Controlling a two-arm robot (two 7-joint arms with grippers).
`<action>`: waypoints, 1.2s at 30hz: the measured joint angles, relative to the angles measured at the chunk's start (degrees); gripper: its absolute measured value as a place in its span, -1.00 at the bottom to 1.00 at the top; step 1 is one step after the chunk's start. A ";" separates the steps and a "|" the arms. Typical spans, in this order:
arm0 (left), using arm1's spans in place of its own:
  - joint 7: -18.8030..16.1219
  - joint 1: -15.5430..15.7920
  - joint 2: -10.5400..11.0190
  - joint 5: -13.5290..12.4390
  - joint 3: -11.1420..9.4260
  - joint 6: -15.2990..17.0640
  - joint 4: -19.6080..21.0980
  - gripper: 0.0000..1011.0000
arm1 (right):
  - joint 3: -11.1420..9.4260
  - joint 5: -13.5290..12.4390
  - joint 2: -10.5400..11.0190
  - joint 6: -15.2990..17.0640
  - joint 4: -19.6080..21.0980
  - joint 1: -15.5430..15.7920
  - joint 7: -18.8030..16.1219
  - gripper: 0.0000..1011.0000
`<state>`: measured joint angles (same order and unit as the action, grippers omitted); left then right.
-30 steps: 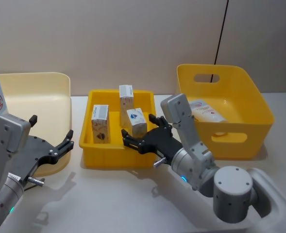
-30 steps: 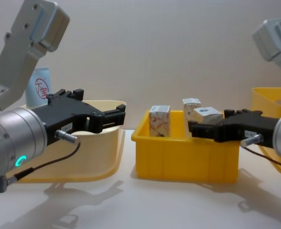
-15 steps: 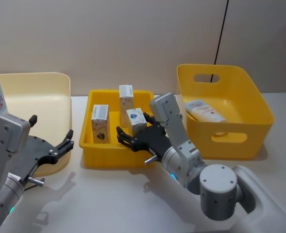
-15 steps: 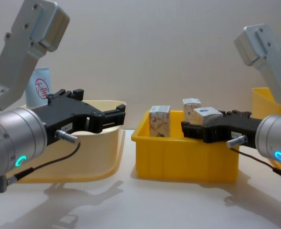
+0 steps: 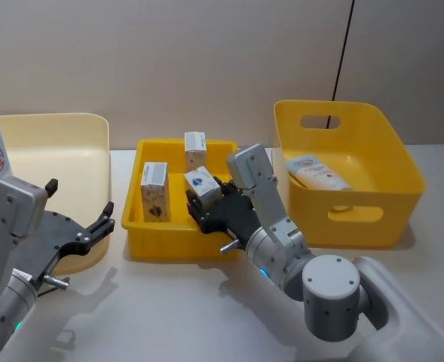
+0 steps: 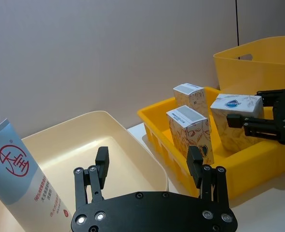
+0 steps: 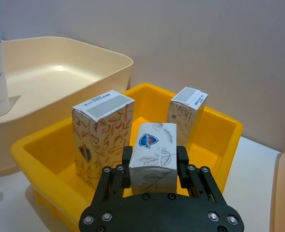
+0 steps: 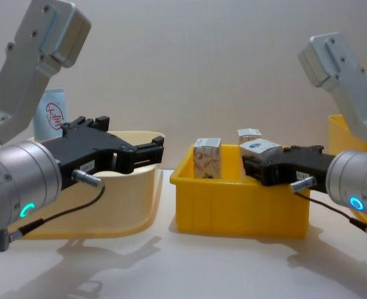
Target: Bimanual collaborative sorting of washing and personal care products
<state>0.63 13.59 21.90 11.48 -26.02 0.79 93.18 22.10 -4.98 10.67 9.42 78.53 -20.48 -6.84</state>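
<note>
The right pincer (image 5: 205,202) reaches into the low yellow tray (image 5: 135,240) at the middle of the desk (image 5: 169,317) and pinches the blue-marked carton (image 5: 201,181), its fingers (image 7: 182,159) pressed on both sides of it; the carton is tilted, and whether it touches the tray floor cannot be told. At about 9 o'clock from it, just beside, a second carton (image 5: 154,191) stands upright in the tray, and at 12 o'clock a third carton (image 5: 195,149) stands near the tray's far wall. The left pincer (image 5: 97,226) hovers at the front edge of the cream bin (image 5: 56,136), which lies at 9 o'clock from the tray, with its fingers (image 6: 101,162) spread and nothing between them. A light-blue tube (image 6: 26,188) with a red mark leans upright in that bin's left part. At 3 o'clock from the tray stands a deep yellow bin (image 5: 387,151) with cut-out handles; another tube (image 5: 319,173), white with red print, lies tilted inside it against the left wall.
</note>
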 joint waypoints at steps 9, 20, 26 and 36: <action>0.00 0.00 0.00 0.00 0.00 0.00 0.00 0.98 | -0.05 0.19 -0.18 -0.29 -0.21 -0.08 0.11 -0.18; 0.00 0.00 0.00 0.00 0.00 0.00 0.00 0.98 | -1.28 0.02 0.55 -4.87 0.88 0.43 -1.24 -0.18; 0.00 0.00 0.00 0.00 0.00 0.00 0.00 0.98 | -2.24 -0.07 1.23 -8.14 2.33 0.75 -1.92 -0.18; 0.00 0.00 0.00 0.00 0.00 0.00 0.00 0.98 | -4.28 -0.46 2.39 -13.68 5.39 1.19 -2.73 -0.18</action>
<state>0.63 13.59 21.89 11.48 -26.02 0.80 93.18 17.81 -5.44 13.07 -4.27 83.92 -19.29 -9.56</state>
